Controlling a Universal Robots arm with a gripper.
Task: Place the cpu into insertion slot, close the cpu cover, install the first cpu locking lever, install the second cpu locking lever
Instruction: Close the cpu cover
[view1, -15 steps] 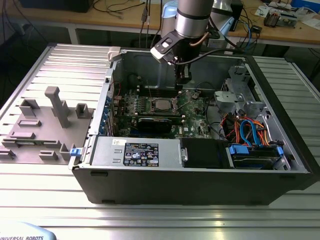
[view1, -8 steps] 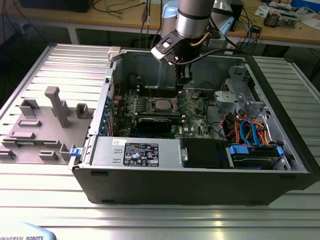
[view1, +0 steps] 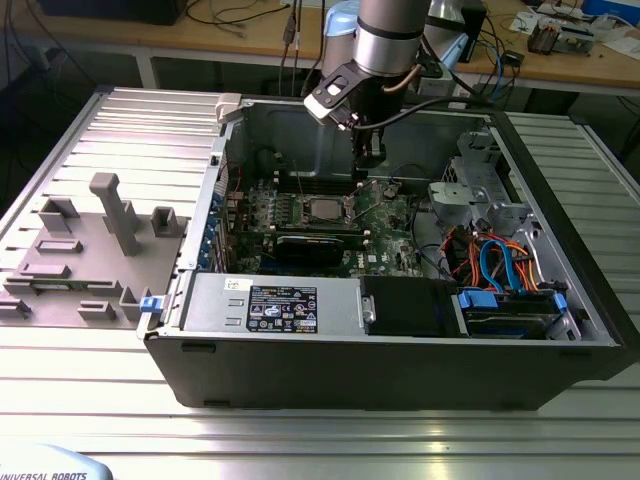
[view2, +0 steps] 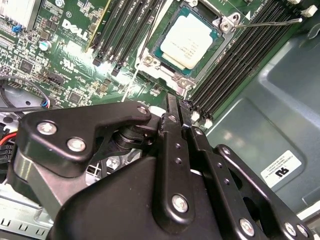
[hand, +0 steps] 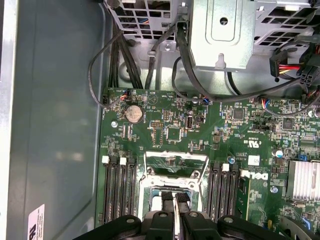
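Observation:
The cpu, a silvery square chip, lies in the insertion slot on the green board; in the exterior view the cpu sits mid-board inside the open case. The cpu cover, a shiny frame with a square window, stands tilted up off the slot. Two thin wire locking levers stick out loose on either side of the slot. My gripper hovers just above the slot's edge, beside the cover, with its black fingers shut and nothing seen between them. In the exterior view my gripper hangs over the board.
Black memory slots flank the socket on both sides. A drive cage and black cables lie past the board. The case's grey walls ring the board. A grey fixture plate lies at the exterior view's left.

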